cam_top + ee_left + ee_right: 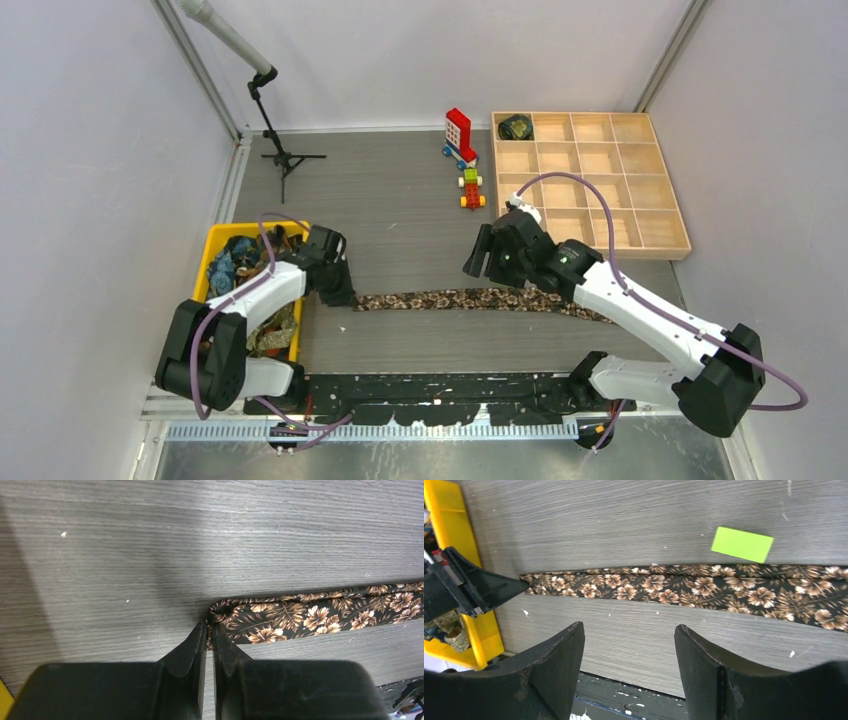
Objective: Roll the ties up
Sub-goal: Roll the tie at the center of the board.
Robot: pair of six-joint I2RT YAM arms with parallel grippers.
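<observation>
Floral tie lies flat; left fingers pinch its end; right fingers spread wide above it, empty.

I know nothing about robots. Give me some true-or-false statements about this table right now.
1. The floral tie lies stretched out on the table. True.
2. The right tool grips the tie. False: it is open, holding nothing.
3. The wooden tray holds one rolled bundle, in its far-left corner compartment. True.
4. The yellow bin is empty. False: it holds a heap of ties.
5. The left tool is at the tie's left end. True.
</observation>
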